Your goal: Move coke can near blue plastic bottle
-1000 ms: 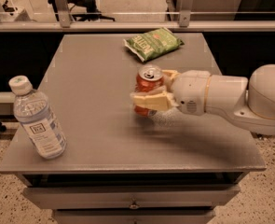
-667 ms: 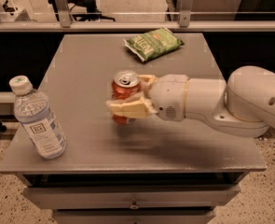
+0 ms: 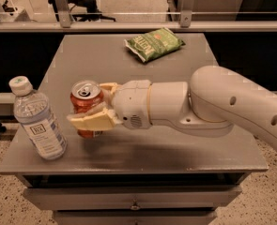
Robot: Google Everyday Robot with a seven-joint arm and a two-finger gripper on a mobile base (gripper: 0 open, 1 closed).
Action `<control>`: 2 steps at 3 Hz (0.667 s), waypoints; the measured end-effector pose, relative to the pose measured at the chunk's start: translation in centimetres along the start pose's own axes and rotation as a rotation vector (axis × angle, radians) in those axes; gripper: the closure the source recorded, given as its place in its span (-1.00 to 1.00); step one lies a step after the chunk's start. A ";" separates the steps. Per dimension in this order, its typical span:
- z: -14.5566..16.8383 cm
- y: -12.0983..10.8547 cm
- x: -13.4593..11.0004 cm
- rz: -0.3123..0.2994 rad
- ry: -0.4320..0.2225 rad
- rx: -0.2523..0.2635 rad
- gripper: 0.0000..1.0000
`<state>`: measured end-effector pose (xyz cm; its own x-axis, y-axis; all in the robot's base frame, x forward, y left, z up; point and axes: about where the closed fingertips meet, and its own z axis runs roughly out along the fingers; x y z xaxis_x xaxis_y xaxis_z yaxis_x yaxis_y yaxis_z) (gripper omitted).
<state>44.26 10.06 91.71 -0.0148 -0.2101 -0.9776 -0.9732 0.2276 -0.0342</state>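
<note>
Red aluminium shows between the cream-coloured fingers of the end effector (image 3: 88, 103), which is clamped on the coke can (image 3: 85, 105): one finger lies across the can's front, the other reaches round behind its silver top. The can stands upright over the front left part of the grey surface (image 3: 128, 71); its base is clear of the surface.

Just to the can's left, near but not touching, the blue plastic bottle (image 3: 38, 122) stands upright at the front left corner of the surface, its white cap rising above the can's top. Only bare surface lies in the narrow gap between can and bottle.

The white arm (image 3: 222, 102) comes in from the right and covers much of the front right of the surface. A green chip bag (image 3: 153, 43) lies flat near the far edge, well apart from can, bottle and arm. A drawer front (image 3: 133, 198) runs below the surface's front edge.
</note>
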 end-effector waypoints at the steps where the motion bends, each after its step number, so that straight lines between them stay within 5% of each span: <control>1: 2.1 0.9 0.0 -0.019 -0.001 -0.029 1.00; 2: 3.2 1.3 0.3 -0.023 -0.002 -0.041 0.88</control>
<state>43.77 13.30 90.69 0.0079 -0.2127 -0.9771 -0.9819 0.1832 -0.0478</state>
